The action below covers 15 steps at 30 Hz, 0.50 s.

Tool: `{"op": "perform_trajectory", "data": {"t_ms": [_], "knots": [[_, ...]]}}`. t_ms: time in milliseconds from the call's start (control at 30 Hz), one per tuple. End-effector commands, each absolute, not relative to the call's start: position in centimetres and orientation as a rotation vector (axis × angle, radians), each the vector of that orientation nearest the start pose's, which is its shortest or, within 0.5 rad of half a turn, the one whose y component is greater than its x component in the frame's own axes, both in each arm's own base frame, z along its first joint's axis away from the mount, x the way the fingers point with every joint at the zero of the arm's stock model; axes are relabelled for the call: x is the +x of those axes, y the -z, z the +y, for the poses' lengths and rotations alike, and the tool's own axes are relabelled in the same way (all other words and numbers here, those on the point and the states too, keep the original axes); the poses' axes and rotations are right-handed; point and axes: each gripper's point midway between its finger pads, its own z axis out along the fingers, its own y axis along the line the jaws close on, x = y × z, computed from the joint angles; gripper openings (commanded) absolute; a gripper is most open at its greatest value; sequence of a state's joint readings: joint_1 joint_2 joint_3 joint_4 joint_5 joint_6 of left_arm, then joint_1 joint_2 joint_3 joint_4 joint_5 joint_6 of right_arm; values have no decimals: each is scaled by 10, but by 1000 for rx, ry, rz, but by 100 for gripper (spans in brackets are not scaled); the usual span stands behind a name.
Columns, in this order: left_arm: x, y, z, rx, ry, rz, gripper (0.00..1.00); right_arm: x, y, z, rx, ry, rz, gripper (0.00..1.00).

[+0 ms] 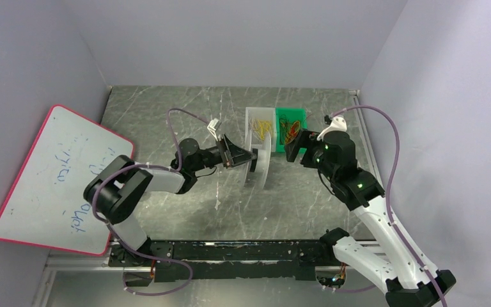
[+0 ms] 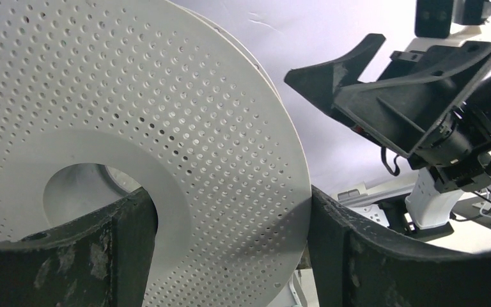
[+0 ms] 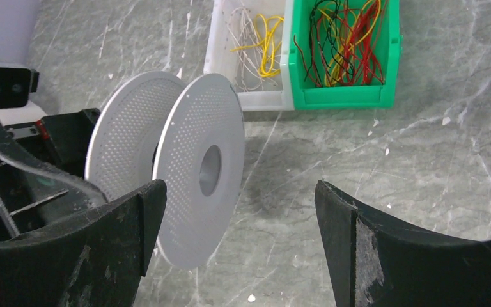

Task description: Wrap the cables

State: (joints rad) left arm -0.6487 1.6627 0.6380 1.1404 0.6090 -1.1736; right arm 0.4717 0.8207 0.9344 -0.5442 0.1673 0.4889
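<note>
Spool [image 1: 265, 171] sits pinched in your left gripper [image 1: 246, 158]. Hold it steady while your right gripper [image 3: 240, 192], fingers wide and empty, goes to the green bin [image 3: 342, 97] for one cable.

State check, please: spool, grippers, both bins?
Spool: upright on edge, no cable visible on it.
Left gripper: fingers bracket the spool flange; grip unclear.
Right gripper: open, empty.
White bin: holds yellow and white wires.
Green bin: holds red, black and yellow wires.
</note>
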Motion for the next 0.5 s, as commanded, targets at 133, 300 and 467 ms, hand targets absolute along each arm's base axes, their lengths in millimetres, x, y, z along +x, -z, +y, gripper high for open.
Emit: {"op": "perform_trajectory", "data": {"t_ms": [133,300,467], "knots": [[252,-233,-356,215,1926,1592,7,256,-255,119,100,-439,2018,90],[260,-227,-354,194,1908,1611,10,257,-249,119,96,-429,2028,90],[267,-220,-347,152,1898,1627,20,258,-247,120,94,-431,2032,90]]}}
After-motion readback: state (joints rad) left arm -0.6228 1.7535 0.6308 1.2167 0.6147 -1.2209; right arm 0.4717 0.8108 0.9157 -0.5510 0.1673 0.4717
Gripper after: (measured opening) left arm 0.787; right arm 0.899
